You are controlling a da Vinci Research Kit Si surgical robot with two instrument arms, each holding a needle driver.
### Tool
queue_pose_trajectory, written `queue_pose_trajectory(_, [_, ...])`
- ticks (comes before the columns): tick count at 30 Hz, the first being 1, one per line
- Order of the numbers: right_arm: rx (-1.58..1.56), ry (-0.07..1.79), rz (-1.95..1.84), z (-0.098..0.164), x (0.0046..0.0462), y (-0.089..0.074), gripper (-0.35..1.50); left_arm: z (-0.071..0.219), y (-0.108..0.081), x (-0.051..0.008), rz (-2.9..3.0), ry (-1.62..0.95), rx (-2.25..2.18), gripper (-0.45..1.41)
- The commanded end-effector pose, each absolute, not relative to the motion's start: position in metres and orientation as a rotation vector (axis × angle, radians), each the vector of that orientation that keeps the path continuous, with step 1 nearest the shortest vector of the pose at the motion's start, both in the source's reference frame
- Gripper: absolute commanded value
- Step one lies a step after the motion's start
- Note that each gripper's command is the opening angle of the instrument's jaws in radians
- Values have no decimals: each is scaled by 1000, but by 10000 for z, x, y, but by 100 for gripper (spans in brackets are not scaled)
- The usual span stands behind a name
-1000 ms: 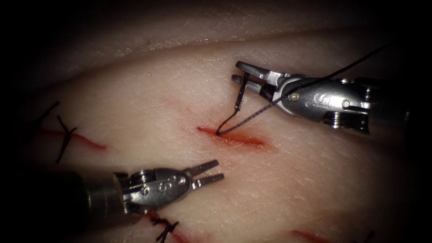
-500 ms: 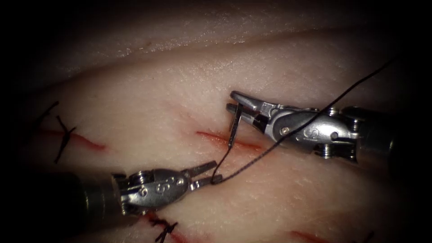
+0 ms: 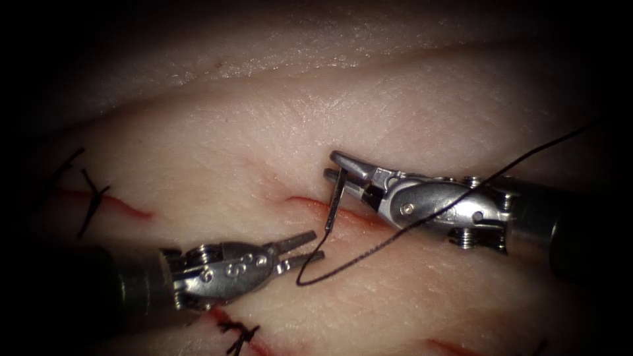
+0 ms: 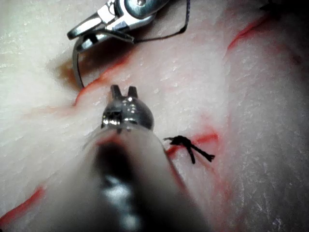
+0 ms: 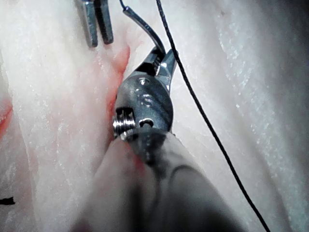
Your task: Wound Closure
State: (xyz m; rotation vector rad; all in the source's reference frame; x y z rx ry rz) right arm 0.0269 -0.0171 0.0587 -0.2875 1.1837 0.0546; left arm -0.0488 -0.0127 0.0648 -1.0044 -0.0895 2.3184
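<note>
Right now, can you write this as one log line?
right tool: holds needle around its middle | needle: over cut | left tool: open, empty

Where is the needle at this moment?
In the endoscope view, the needle hangs from the right tool above the cut, right of the left tool.

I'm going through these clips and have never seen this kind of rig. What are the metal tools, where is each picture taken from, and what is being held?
This is a surgical practice robot sewing a cut in pork belly, the tissue. The wide picture comes from an endoscope above and in front; the other two come from small cameras near each arm's wrist, looking along its shaft.

The right arm's tool enters from the right, its jaws shut on the curved needle around its middle. The needle's body goes down into the cut, so its tip is hidden. The dark thread loops over the tissue and trails off to the right.

The left arm's tool has open jaws and holds nothing. Finished stitches lie on other cuts.
</note>
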Motion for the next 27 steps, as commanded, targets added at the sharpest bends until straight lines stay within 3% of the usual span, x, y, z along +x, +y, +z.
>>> queue_pose_trajectory(1, [-274, 1183, 67, 598, 275, -175, -35, 651, -122, -496, 2314, -87, -1001, 14])
queue_pose_trajectory(27, [-215, 1214, 167, 586, 263, -159, -35, 668, -125, -506, 2315, -60, -994, 5])
